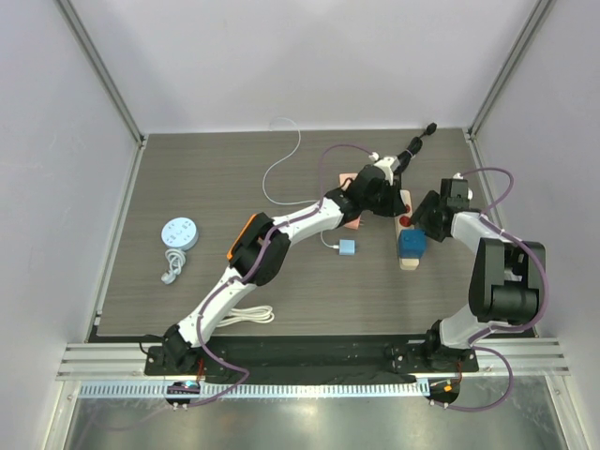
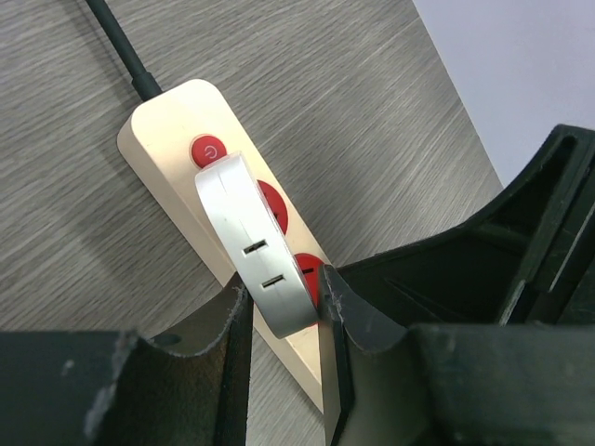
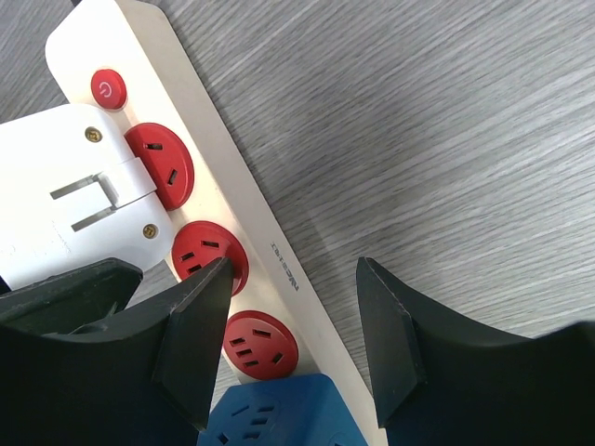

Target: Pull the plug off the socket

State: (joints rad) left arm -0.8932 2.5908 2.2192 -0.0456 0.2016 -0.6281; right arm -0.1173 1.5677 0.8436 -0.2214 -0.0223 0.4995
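Socket (image 1: 408, 264): right-centre of top view; I read long axis near-vertical in frame, cord (image 2: 121, 46) end uppermost. Plug (image 1: 411, 244): seated at lower end, outlet face up. Right gripper (image 3: 293, 279): fingers spread, straddling socket edge. Left gripper (image 2: 284, 302): pinching white adapter (image 2: 251, 242).

Right wrist view's bottom edge cuts off most of the plug (image 3: 288, 418).

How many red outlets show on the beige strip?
3 outlets: one partly behind the white adapter, one midway, one by the blue plug, which may hide more. The button isn't one.
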